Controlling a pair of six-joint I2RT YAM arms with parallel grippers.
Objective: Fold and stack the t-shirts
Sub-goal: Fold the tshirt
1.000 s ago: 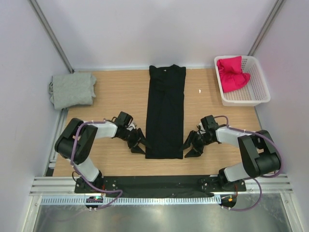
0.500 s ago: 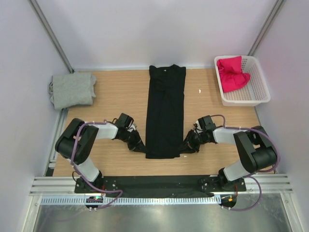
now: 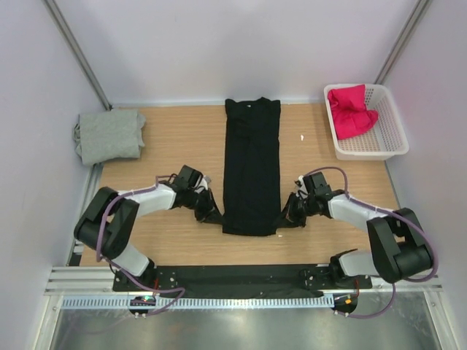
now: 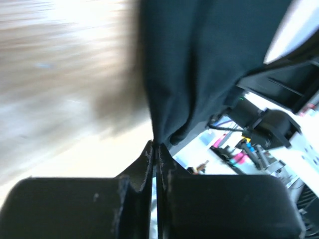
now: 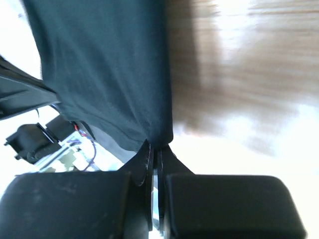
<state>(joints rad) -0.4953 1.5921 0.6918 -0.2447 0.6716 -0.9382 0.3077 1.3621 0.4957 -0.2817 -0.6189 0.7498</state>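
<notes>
Left gripper (image 3: 214, 216) pinched shut on near-left hem corner of the black t-shirt (image 3: 252, 164). Right gripper (image 3: 285, 218) clamped on the near-right corner. Both forearms are low and angled inward. A second ago the jaws stood spread just outside the hem. Since then they've closed on it and the hem has crept toward 12. Shirt runs 12–6 mid-table (image 3: 175, 138), grey t-shirt (image 3: 109, 136) at 10, magenta-red t-shirt (image 3: 350, 111) in basket (image 3: 387, 142) at 2.
</notes>
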